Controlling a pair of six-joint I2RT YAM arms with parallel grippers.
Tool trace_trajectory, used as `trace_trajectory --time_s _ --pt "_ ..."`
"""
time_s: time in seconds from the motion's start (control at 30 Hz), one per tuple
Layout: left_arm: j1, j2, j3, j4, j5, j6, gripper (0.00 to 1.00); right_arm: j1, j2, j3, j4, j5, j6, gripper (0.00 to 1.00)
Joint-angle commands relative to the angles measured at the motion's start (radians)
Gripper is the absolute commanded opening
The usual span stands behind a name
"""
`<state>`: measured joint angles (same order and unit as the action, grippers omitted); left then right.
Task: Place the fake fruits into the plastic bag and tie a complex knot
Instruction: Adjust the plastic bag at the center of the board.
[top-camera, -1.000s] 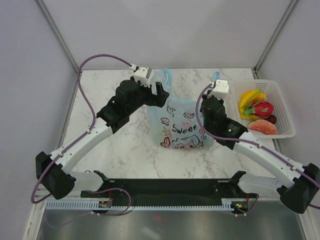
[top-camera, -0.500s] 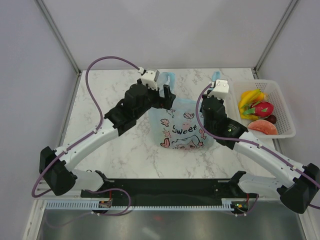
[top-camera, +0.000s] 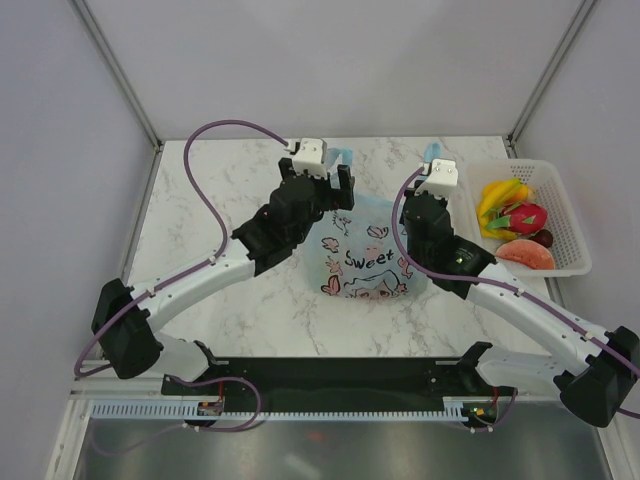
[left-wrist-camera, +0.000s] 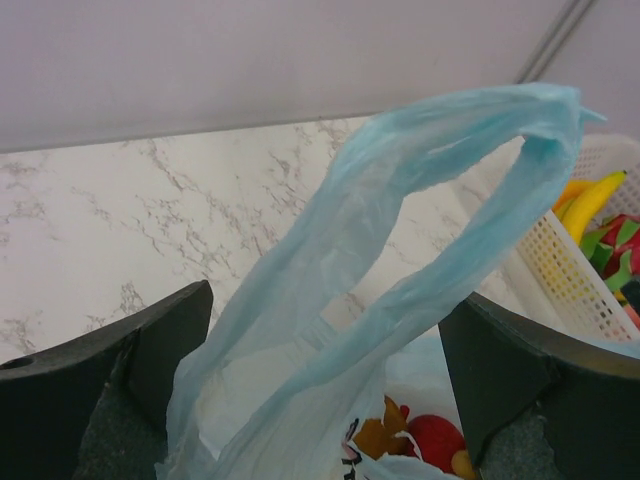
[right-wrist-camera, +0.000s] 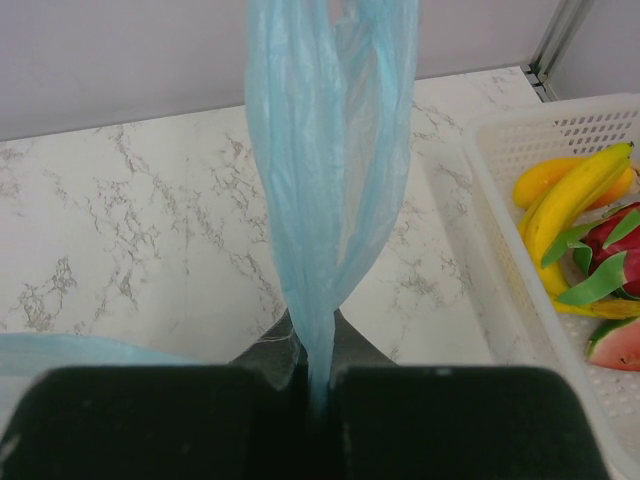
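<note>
Where the plastic bag lies on the marble counter between the two arms, its printed white panel faces up and its two handle loops point toward the far wall.

The right gripper is clenched on the right handle loop. In the right wrist view, the thin blue film is pinched between the closed jaws and rises from them as a gathered, twisted strand.

The left gripper is fully released. Its two fingers stand wide apart on either side of the left handle loop, which stands up between them as an open arch. Whether the film touches either finger cannot be told.

Some of the fake fruits are already in the plastic bag; the others lie in the white mesh basket at the right edge of the counter, beyond the right arm and near the bag. The right wrist view shows the yellow bananas against the near wall of the basket, with the pink-red dragon fruit beside them and a red slice at the frame edge.
</note>
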<state>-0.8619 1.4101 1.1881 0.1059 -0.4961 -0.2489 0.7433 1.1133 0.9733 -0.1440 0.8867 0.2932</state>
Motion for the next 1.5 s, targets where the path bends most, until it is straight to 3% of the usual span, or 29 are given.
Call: trace_trajectory --time_s 0.0,0.07,0.23,0.47,0.57,0.67,0.77,0.9,1.07,1.17,1.47 --pt "-0.006 0.021 -0.012 0.136 -0.130 0.058 0.98 -0.002 -0.013 0.036 0.023 -0.006 0.014 0.00" --pt "-0.006 0.027 -0.013 0.137 -0.139 0.074 0.92 -0.002 -0.018 0.038 0.021 -0.005 0.009 0.00" --pt "-0.006 0.024 -0.053 0.123 -0.142 0.073 0.90 -0.002 -0.023 0.045 0.020 -0.002 0.001 0.00" --pt "-0.008 0.012 -0.082 0.123 -0.208 0.137 0.39 -0.002 -0.030 0.042 0.018 0.011 -0.005 0.00" --pt "-0.008 -0.007 -0.105 0.185 -0.162 0.206 0.03 -0.004 -0.033 0.041 0.017 0.003 -0.011 0.00" --pt "-0.005 -0.058 -0.183 0.358 -0.041 0.330 0.02 -0.005 -0.058 0.019 0.044 -0.041 -0.037 0.00" --pt "-0.005 -0.089 -0.263 0.420 0.111 0.445 0.02 -0.004 -0.079 0.002 0.064 -0.092 -0.069 0.00" --pt "-0.006 -0.100 -0.260 0.400 0.220 0.484 0.02 -0.004 -0.076 0.010 0.044 -0.120 -0.080 0.00" --pt "-0.005 -0.108 -0.256 0.368 0.448 0.542 0.02 -0.005 -0.089 -0.025 0.078 -0.273 -0.135 0.00" --pt "-0.006 -0.111 -0.240 0.285 0.491 0.608 0.02 -0.004 -0.090 -0.045 0.089 -0.307 -0.158 0.00" --pt "-0.005 -0.178 -0.269 0.244 0.593 0.746 0.02 -0.005 -0.124 -0.119 0.176 -0.385 -0.163 0.00"
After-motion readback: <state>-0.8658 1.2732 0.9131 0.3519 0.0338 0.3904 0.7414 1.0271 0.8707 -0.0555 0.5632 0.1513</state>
